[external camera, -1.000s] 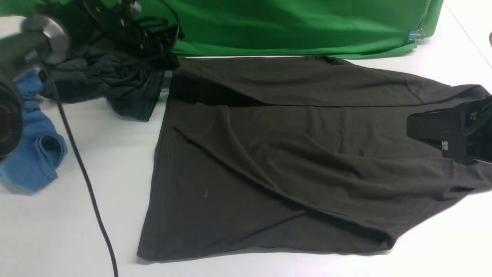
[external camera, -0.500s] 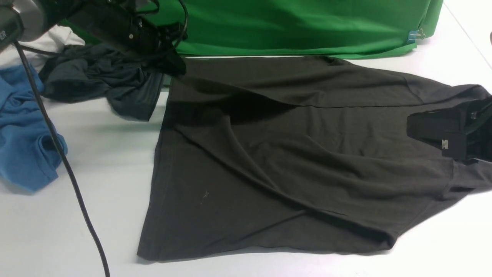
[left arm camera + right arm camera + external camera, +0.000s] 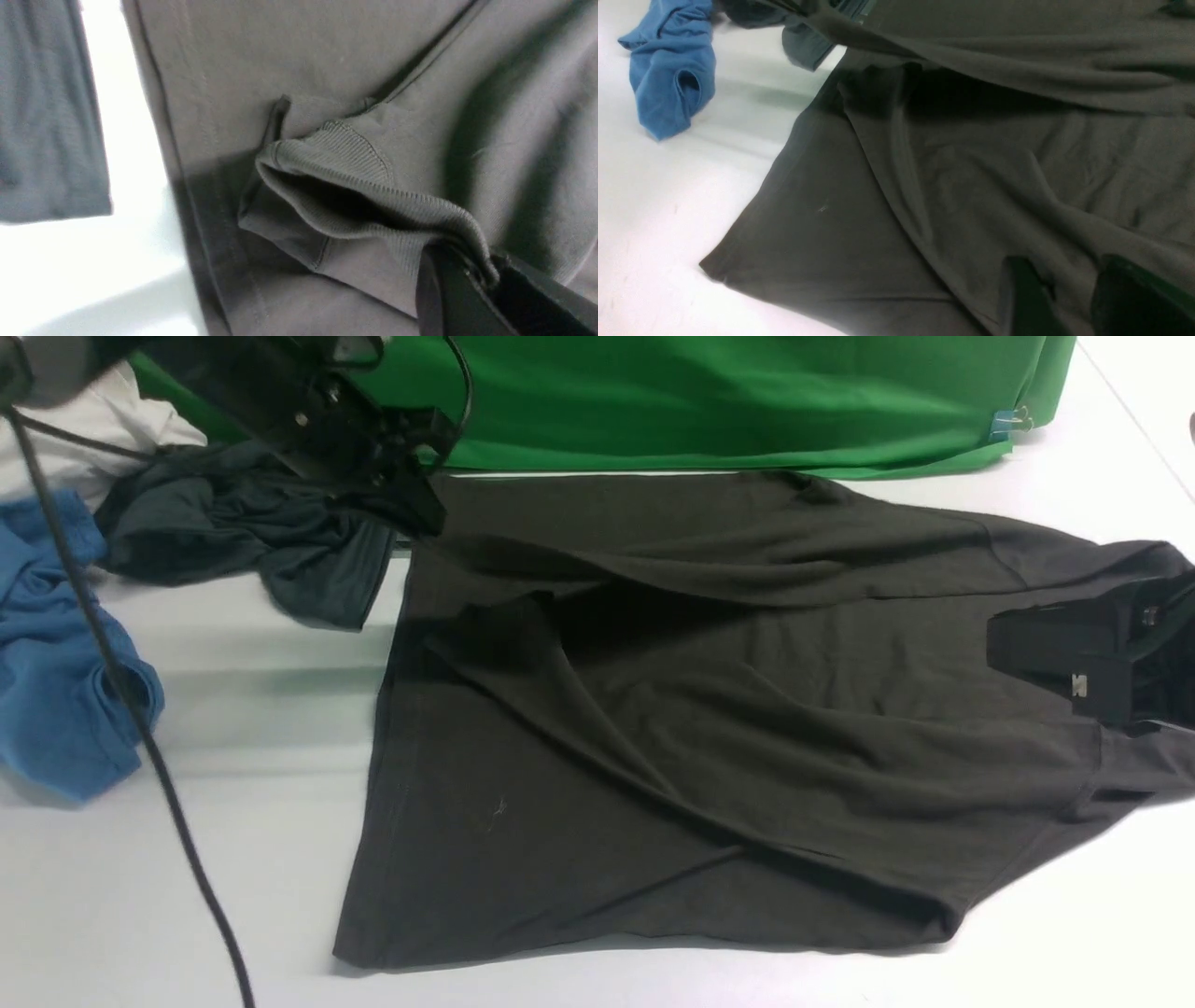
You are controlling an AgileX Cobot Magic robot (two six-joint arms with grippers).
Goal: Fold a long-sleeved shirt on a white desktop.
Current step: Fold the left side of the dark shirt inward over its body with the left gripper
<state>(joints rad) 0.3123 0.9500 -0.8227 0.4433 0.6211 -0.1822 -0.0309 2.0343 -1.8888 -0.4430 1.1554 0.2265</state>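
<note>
The long-sleeved shirt lies spread on the white desktop, hem to the left and neck to the right. My left gripper hovers over the shirt's far left corner. It is shut on the ribbed sleeve cuff, which hangs open from the pinch of the left gripper above the shirt's body. The lifted sleeve runs along the far edge. My right gripper hovers over the shirt near the neck. In the right wrist view the right gripper is part open and holds nothing.
A dark grey-teal garment is bunched at the far left, touching the shirt's corner. A blue garment lies at the left edge. A green cloth runs along the back. My left arm's black cable hangs over the left of the desktop.
My left arm has risen a little and come toward the camera, carrying the cuff. The sleeve's fold has shifted over the shirt's body. The right gripper has stayed put.
</note>
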